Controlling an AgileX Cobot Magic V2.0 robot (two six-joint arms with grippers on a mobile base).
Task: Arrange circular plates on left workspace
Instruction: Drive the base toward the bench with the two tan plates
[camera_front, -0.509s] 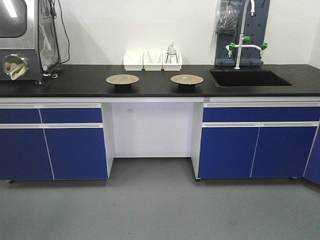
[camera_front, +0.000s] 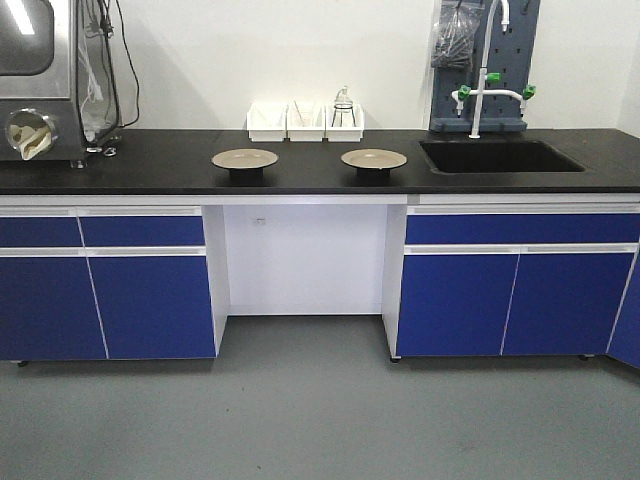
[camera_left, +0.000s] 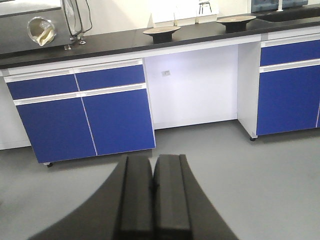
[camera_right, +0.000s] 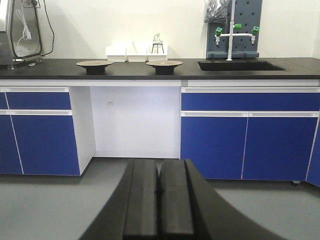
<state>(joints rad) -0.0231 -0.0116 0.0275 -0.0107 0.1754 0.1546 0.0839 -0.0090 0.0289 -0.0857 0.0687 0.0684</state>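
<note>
**Beige circular plates (camera_front: 245, 158) sat on the black countertop (camera_front: 150, 165), both grippers clenched on nothing**

In the front view, the two plates rested on the matte countertop above the open knee space (camera_front: 305, 260) between the blue cabinets (camera_front: 150, 290). The left plate (camera_front: 245, 158) stood over the left edge of that gap and the right plate (camera_front: 373, 159) over its right edge. They were well apart from each other, and each sat level on its dark underside. Three white bins (camera_front: 305, 122) lined the wall just behind them. The recessed sink (camera_front: 500, 157) lay to the right of the right plate, with a white tap (camera_front: 487, 70) rising behind it.

The left gripper (camera_left: 152, 162) appeared only in its own wrist view. Its dark pads were pressed flat against each other with nothing between them, and it was held above counter height, well short of the counter. The right gripper (camera_right: 159, 165) looked the same in its wrist view, pads closed together and empty, facing the cabinets from a distance. From that view both plates showed edge-on at counter height, far from either gripper.
</note>
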